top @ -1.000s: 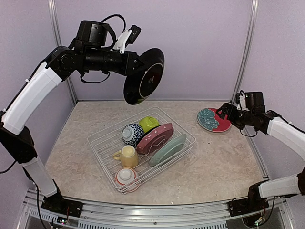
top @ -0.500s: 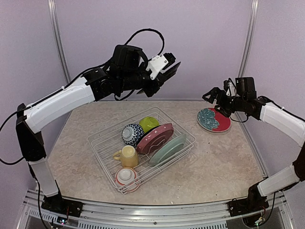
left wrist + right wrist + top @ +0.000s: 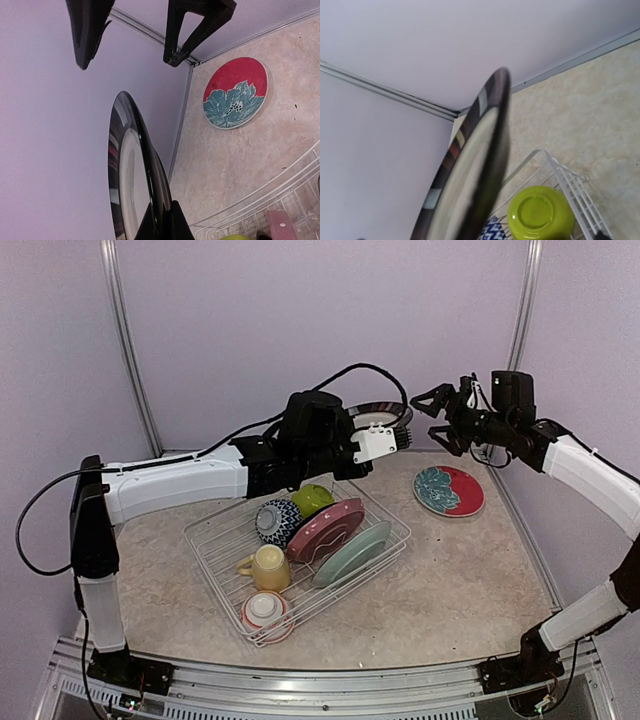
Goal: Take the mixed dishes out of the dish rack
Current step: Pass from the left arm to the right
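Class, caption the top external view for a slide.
Left gripper holds a black plate near the open right gripper, above the loaded dish rack.

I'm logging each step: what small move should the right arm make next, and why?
Probably ease the right gripper forward until its open jaws straddle the rim of the black plate, then close. The left gripper holds that plate out toward it, with a gap between them.

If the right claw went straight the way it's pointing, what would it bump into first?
Most likely the black plate, held up by the left gripper. The right gripper is open and faces the plate's rim, though the exact depth is hard to judge.
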